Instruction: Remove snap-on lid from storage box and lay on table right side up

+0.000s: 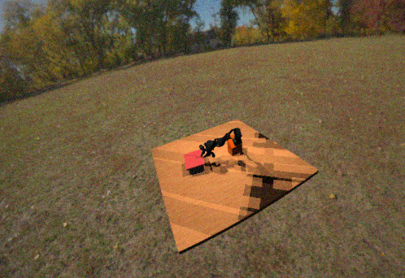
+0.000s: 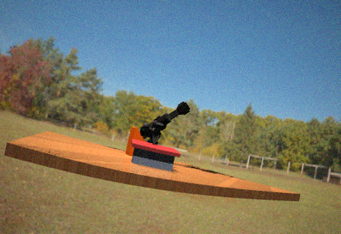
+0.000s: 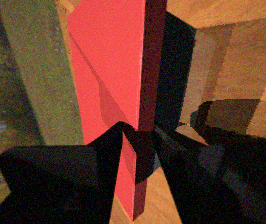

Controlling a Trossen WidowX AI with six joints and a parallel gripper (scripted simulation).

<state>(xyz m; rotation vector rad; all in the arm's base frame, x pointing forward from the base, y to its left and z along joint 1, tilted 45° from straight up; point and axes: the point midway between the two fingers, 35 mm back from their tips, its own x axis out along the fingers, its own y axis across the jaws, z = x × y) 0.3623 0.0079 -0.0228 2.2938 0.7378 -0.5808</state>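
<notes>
Wooden orange-brown worktop (image 1: 203, 206) (image 2: 85, 166) out on grass, and the black metal hand (image 1: 206, 151) (image 2: 150, 139) (image 3: 137, 125) has the edge of the flat red lid (image 1: 193, 160) (image 2: 155, 148) (image 3: 109, 55) pinched. Looks like the unsnapping step; next needs a steady upward peel. Lid's over the dark box (image 1: 197, 170) (image 2: 152, 161) (image 3: 176, 70), contents hidden.
</notes>
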